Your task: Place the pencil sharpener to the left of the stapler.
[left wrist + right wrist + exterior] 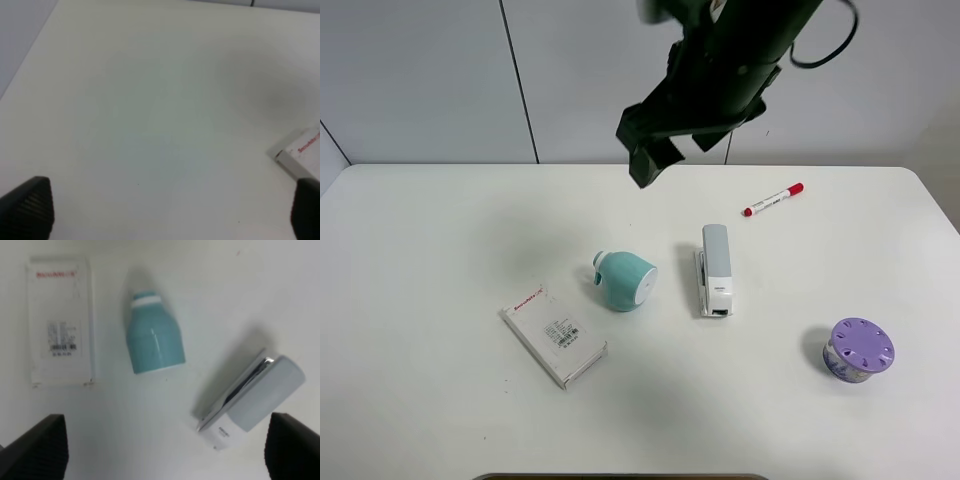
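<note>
The teal pencil sharpener (624,280) lies on its side on the white table, just left of the grey-and-white stapler (714,270). The right wrist view looks straight down on the pencil sharpener (152,342) and the stapler (252,402). My right gripper (650,160) hangs high above the table behind them, open and empty; its dark fingertips (37,450) frame the wrist view. My left gripper (165,210) is open over bare table, and the exterior view does not show it.
A white box with red print (554,335) lies front left of the sharpener, also seen as the box (61,322) and its corner (300,155). A red-capped marker (773,200) lies at the back right. A purple round container (859,350) stands front right.
</note>
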{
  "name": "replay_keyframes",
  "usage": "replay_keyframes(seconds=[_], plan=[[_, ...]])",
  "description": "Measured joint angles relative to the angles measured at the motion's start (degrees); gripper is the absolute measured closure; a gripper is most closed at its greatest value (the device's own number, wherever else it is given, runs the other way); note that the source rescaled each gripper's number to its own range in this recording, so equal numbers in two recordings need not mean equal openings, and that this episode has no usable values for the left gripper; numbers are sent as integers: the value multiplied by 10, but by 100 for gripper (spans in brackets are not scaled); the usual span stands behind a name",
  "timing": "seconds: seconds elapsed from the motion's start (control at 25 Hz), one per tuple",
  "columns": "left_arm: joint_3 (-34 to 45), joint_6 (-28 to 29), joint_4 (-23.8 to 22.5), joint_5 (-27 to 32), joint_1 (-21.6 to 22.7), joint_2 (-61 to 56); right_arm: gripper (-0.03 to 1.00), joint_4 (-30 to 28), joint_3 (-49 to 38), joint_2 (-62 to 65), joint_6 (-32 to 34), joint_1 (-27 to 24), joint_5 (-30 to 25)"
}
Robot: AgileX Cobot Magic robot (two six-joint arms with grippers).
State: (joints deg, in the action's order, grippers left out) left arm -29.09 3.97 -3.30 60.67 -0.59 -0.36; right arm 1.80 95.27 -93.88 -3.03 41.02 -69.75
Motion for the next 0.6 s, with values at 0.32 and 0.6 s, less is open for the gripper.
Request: replay_keyframes(seconds=[0.32, 0.6], plan=[[0, 0, 0, 0, 0, 0, 60, -11, -13, 123, 19, 0, -1], [0, 0, 0, 0, 0, 0, 61, -13, -149, 239, 30, 0, -1]])
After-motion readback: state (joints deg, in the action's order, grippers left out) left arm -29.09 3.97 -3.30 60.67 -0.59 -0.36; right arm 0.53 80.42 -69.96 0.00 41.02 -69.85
